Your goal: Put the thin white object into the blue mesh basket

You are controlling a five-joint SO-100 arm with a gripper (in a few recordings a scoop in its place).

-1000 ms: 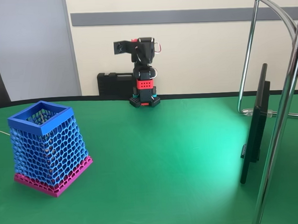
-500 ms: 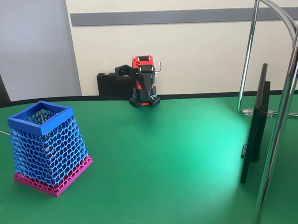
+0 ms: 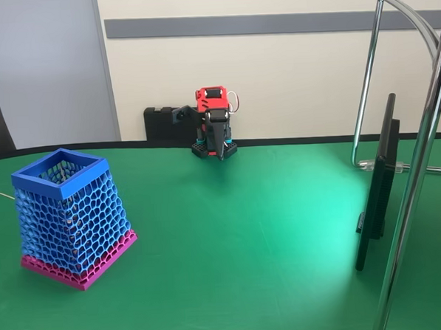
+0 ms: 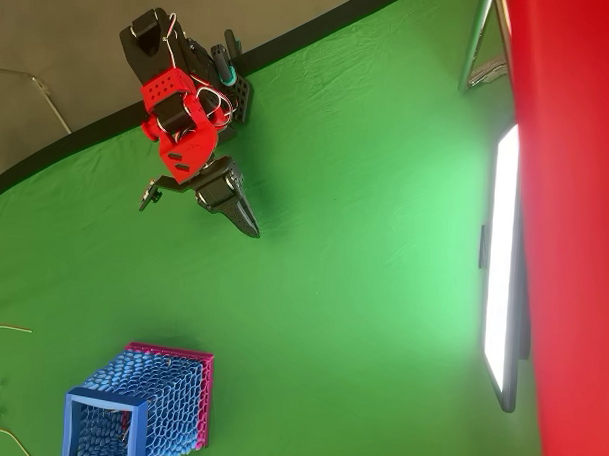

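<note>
The black two-finger gripper [image 4: 247,222] hangs folded near its base with its fingers pressed together on nothing, well apart from the blue honeycomb mesh basket [image 3: 69,216], and I can't spot the presumably light, bendy white strip.

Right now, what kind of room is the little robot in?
Probably a lab or office set up for robot practice: a green-covered table, a plain wall with a grey rail, a metal stand, and one small robot arm.
</note>
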